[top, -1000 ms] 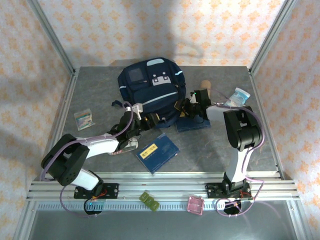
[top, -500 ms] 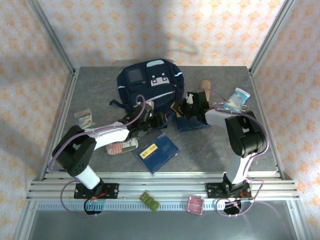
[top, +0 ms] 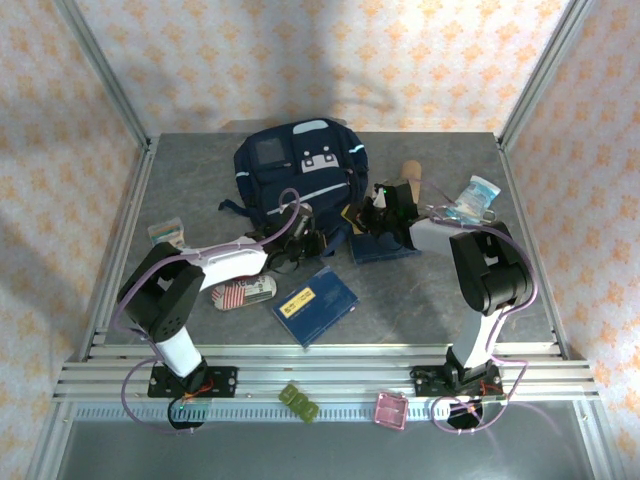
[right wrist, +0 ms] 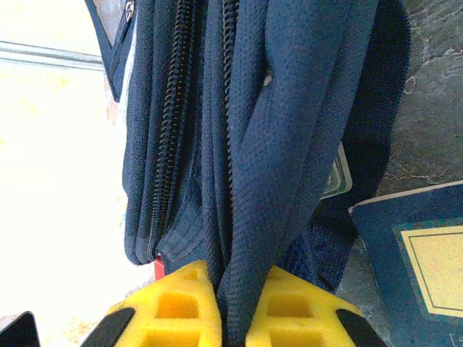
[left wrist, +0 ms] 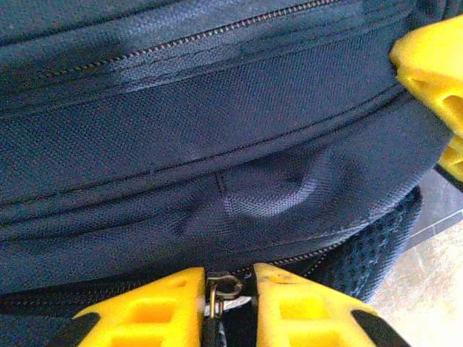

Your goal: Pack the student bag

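The left arm (top: 225, 262) and right arm (top: 482, 335) have white links and bulky black joints, with lilac cables (top: 289, 194) looping alongside. Their fingers (left wrist: 148, 311) are bright yellow plastic with square recesses

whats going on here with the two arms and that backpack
Both arms are working on the student bag, which lies on the table. The left gripper is closed on a metal zipper pull at the bag's edge. The right gripper pinches a fold of the bag's fabric. A navy book lies on the table in front of the bag, not yet packed.
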Available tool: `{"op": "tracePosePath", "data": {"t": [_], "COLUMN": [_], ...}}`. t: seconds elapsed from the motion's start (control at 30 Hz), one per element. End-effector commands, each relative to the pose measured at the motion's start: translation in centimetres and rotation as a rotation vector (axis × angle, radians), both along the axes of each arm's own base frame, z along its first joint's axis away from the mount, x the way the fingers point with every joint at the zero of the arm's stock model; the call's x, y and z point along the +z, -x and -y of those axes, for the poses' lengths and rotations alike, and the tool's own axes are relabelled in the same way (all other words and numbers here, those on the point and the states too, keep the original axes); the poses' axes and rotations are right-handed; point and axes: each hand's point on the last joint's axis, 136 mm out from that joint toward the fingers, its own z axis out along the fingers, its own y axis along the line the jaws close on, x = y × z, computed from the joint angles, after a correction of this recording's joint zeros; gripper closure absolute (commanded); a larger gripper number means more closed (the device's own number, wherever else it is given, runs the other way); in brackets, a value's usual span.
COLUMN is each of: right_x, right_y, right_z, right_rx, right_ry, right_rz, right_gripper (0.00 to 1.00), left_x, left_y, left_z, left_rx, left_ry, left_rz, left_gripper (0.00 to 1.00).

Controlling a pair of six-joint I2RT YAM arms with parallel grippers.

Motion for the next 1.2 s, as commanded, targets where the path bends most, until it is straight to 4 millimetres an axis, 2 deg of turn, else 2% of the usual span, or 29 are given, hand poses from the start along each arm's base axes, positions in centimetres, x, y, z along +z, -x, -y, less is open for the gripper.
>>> {"op": "tracePosePath", "data": {"t": [0.0,0.07,0.17,0.33,0.4,0.57,0.67,0.8,0.87,0.93,1.03,1.17], "right_x": [4.5,4.4,4.3,4.1,3.6,3.0,2.9,3.0,3.1,3.1,3.4,3.6], "right_y": [-0.4,-0.5,-0.6,-1.0,-1.3,-3.0,-3.7,-4.2,-4.3,-4.6,-5.5,-8.1], "right_z": [-1.8,-1.8,-1.8,-1.6,-1.2,2.5,4.3,5.5,5.5,5.3,5.3,5.7], "right_rx": [0.054,0.052,0.048,0.031,0.013,-0.105,-0.152,-0.188,-0.187,-0.180,-0.178,-0.185], "right_ry": [-0.077,-0.076,-0.075,-0.058,-0.031,-0.008,0.001,0.002,-0.006,-0.011,0.004,0.049], "right_rz": [0.138,0.139,0.137,0.139,0.134,0.124,0.126,0.131,0.132,0.132,0.139,0.139], "right_gripper": [1.00,1.00,1.00,1.00,1.00,1.00,1.00,1.00,1.00,1.00,1.00,1.00], "left_x": [-2.3,-2.4,-2.3,-2.3,-2.0,-1.0,-0.7,-0.5,-0.4,-0.1,0.7,2.3], "left_y": [1.6,1.9,2.3,2.3,2.2,1.8,2.0,2.2,2.3,2.2,2.1,2.1], "left_z": [-0.4,-0.5,-0.7,-1.0,-1.7,-5.7,-8.4,-12.4,-13.4,-12.9,-10.9,-6.7], "left_rx": [-0.039,-0.049,-0.055,-0.057,-0.045,0.005,0.063,0.150,0.168,0.150,0.098,0.011], "left_ry": [-0.056,-0.055,-0.059,-0.075,-0.103,-0.241,-0.253,-0.319,-0.330,-0.304,-0.257,-0.171], "left_rz": [-0.071,-0.078,-0.071,-0.066,-0.045,-0.007,-0.001,0.021,0.031,0.043,0.071,0.126], "left_gripper": [0.85,0.84,1.00,1.00,1.00,1.00,1.00,1.00,1.00,1.00,1.00,1.00]}}
